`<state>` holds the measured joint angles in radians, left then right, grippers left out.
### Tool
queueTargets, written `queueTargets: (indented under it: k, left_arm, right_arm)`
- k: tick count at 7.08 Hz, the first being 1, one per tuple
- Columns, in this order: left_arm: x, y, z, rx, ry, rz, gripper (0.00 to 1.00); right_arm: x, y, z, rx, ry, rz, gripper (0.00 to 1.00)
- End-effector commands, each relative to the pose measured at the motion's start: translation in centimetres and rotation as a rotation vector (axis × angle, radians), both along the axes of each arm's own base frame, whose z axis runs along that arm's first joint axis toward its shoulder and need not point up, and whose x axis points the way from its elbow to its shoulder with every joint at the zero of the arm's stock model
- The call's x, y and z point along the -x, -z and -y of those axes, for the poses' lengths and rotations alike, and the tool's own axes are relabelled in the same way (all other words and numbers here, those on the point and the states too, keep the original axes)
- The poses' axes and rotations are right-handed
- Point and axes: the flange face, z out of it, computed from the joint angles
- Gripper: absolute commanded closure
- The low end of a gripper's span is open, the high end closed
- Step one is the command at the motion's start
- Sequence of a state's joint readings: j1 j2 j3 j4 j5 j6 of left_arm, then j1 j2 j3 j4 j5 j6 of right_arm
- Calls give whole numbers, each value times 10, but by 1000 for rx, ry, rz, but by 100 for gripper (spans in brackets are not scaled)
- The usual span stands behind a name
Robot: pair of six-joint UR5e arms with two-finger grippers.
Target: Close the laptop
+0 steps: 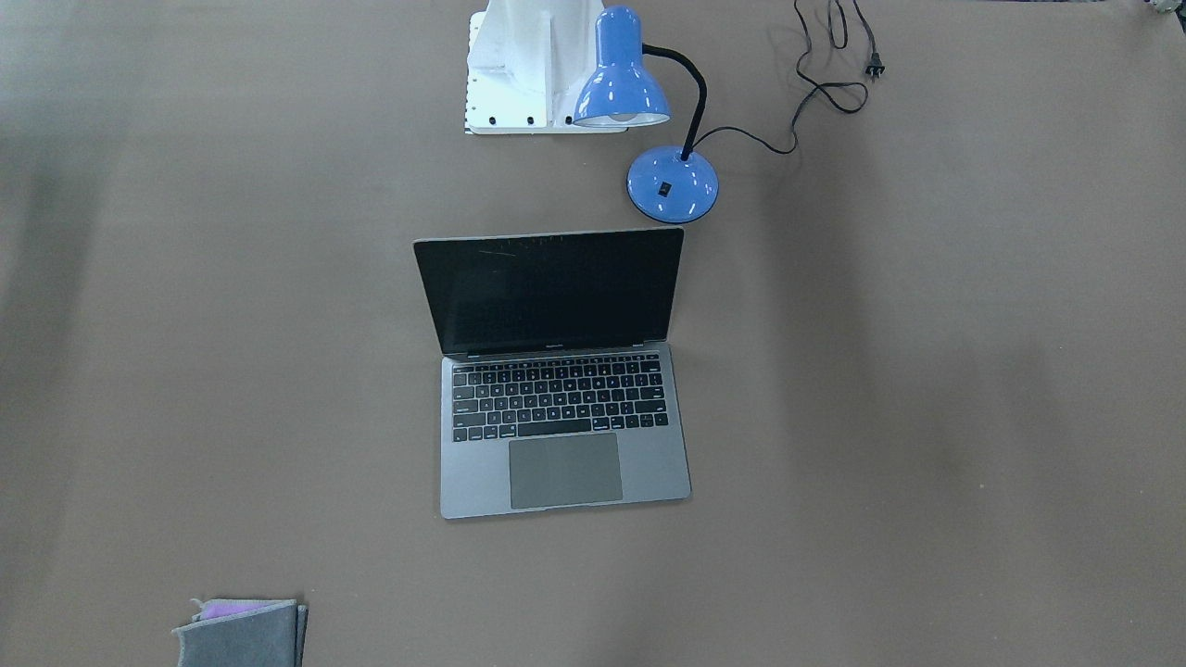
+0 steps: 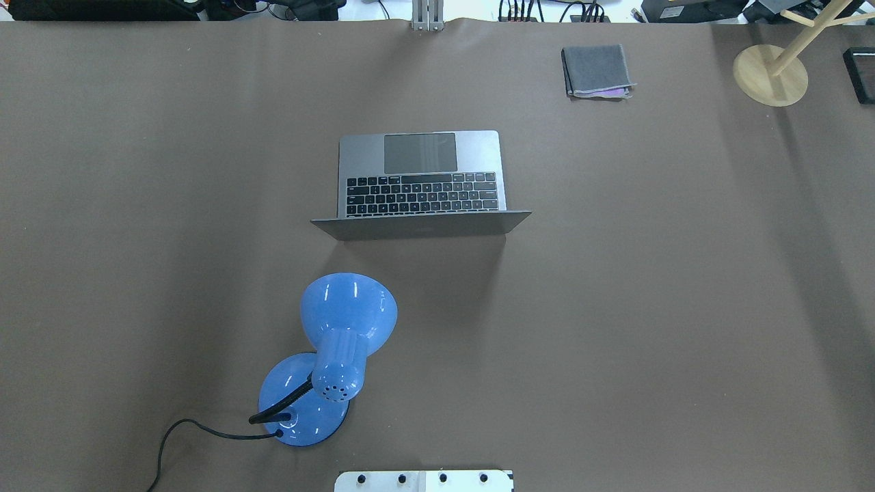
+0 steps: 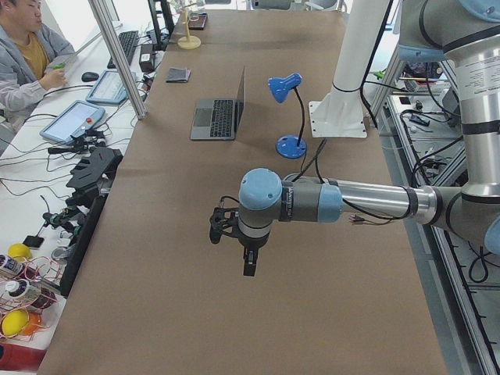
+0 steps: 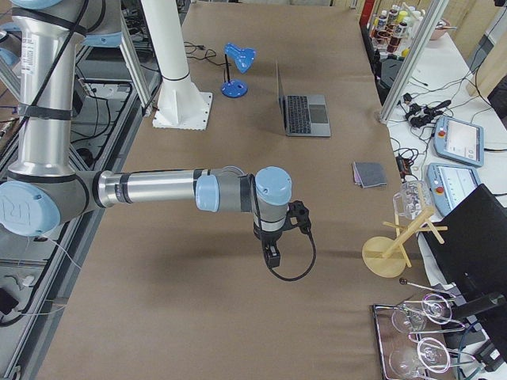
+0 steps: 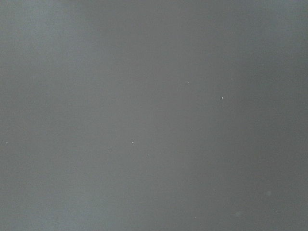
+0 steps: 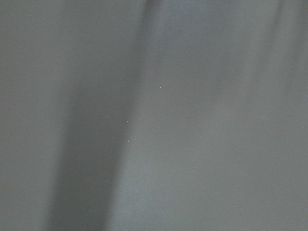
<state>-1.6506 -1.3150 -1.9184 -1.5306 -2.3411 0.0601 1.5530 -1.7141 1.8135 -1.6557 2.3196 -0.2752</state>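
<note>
The laptop (image 1: 567,463) stands open in the middle of the brown table, dark screen upright, black keys and grey trackpad showing. In the overhead view the laptop (image 2: 420,147) has its lid's back towards the robot. It also shows in the side views (image 3: 212,119) (image 4: 305,115). My left gripper (image 3: 248,267) hangs over bare table far from it, at the table's left end. My right gripper (image 4: 273,255) hangs over bare table at the right end. I cannot tell whether either is open or shut. Both wrist views show only bare table.
A blue desk lamp (image 2: 342,342) with a black cord stands between the robot's base and the laptop. A folded grey cloth (image 2: 597,70) lies at the far right. A wooden stand (image 2: 770,74) is at the far right corner. An operator (image 3: 27,55) sits beside the table.
</note>
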Motion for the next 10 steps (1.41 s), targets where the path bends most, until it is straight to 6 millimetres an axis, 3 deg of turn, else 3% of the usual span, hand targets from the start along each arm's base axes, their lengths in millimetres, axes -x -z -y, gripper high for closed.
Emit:
queueTargets:
  k: [1, 3, 4, 5, 7, 9, 10]
  left_arm:
    - [0, 0, 0, 0, 0, -1, 2]
    - [-5, 5, 1, -2, -3, -71, 2]
    - [-8, 7, 2, -3, -5, -87, 2]
    - [-11, 17, 6, -7, 4, -103, 2]
    - [-83, 96, 28, 105, 58, -206, 4]
    - [-156, 176, 43, 154, 75, -269, 8]
    - [-199, 225, 43, 192, 68, -305, 8]
  right_arm:
    - [2, 5, 0, -6, 1, 29, 0]
    - [7, 11, 0, -8, 1, 92, 0]
    - [9, 27, 1, -4, -25, 120, 0]
    - [24, 61, 3, 7, -60, 127, 0]
    - [86, 140, -4, 54, -90, 155, 0]
    - [162, 249, -1, 119, -152, 228, 0]
    - [201, 289, 1, 155, -161, 257, 0]
